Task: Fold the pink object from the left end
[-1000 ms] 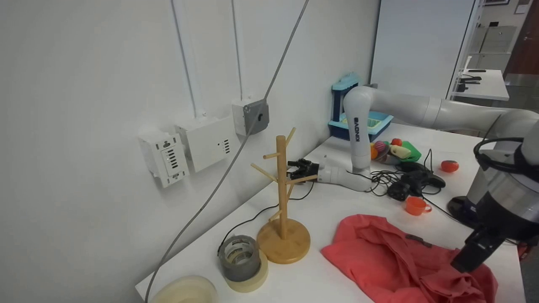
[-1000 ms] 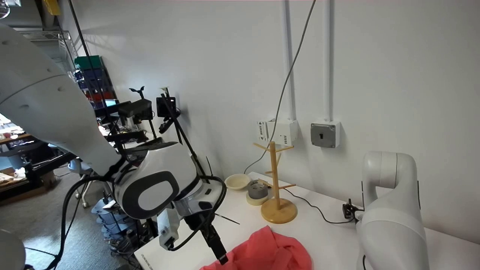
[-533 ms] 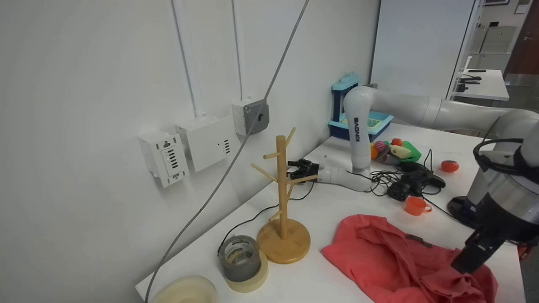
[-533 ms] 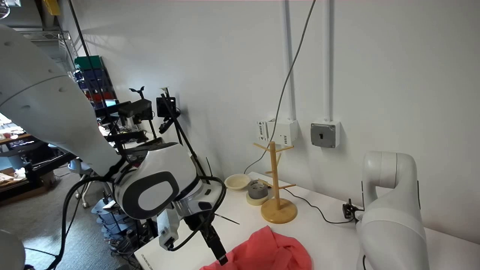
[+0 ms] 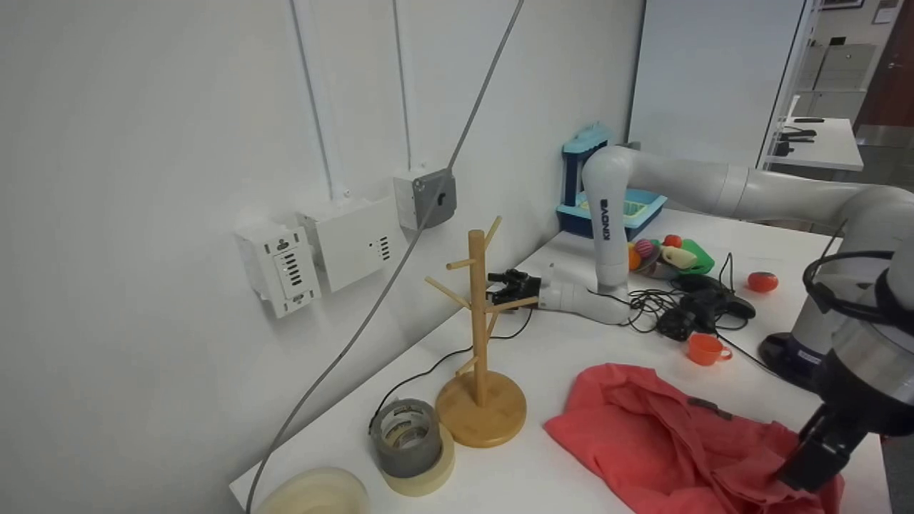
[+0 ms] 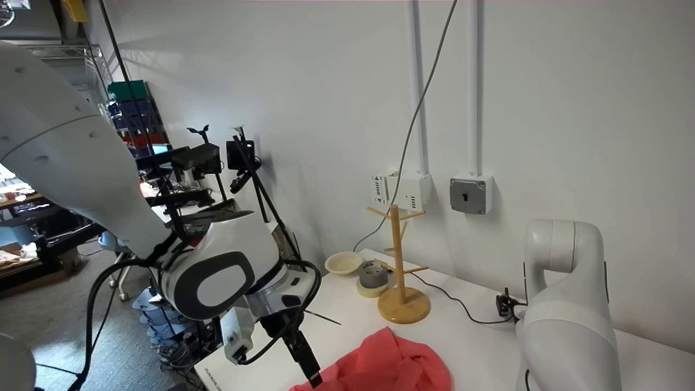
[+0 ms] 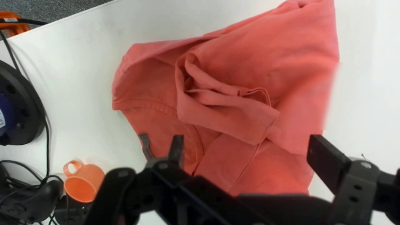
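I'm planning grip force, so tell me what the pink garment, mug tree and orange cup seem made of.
Pink garment: soft matte fabric, perhaps cotton; loose folds and seams show.
Mug tree: probably wood, smooth, perhaps varnished; tan tone, round pegs.
Orange cup: likely smooth plastic, gloss unclear; plain bright colour.

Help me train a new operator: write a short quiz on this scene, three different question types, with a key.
1. Multiple choice: what rests on the beige tape roll?
a) wooden mug tree
b) gray tape roll
c) cream bowl

2. True or false: in the wrist view, the claw stands open, pink cloth showing between its jaws.

3. Fill in: apart from the pink cloth is an orange ____ with a handle.

Key: 1. b; 2. true; 3. cup.
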Controlling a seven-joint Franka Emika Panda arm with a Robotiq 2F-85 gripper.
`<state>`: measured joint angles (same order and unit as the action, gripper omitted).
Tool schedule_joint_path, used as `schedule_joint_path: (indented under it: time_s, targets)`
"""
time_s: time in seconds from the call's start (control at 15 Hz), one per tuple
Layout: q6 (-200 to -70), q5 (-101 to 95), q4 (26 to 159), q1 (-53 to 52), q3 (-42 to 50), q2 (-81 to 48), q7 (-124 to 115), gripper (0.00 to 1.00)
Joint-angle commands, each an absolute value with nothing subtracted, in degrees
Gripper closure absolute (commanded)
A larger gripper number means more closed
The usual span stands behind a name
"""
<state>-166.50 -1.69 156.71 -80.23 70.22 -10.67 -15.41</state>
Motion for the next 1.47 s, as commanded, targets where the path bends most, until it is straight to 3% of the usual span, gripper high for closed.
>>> schedule_joint_path:
  time_s: [0.0, 0.33, 0.47, 0.73, 0.8, 1.4]
  targets:
    - [-166.4, -1.6, 156.4, -76.1, 65.3, -12.1, -11.5, 0.00]
    - [-165.4, 0.3, 155.1, -65.8, 56.5, -10.9, -2.2, 0.00]
    - [-164.7, -2.6, 154.3, -56.1, 48.3, -9.6, -1.4, 0.00]
    - [-163.3, 11.6, 150.8, -46.4, 37.1, -13.7, 11.0, 0.00]
    - [-165.7, 7.1, 153.4, -51.4, 42.0, -12.4, 5.9, 0.00]
    - [-166.6, 8.3, 151.4, -50.3, 39.4, -16.8, 6.6, 0.00]
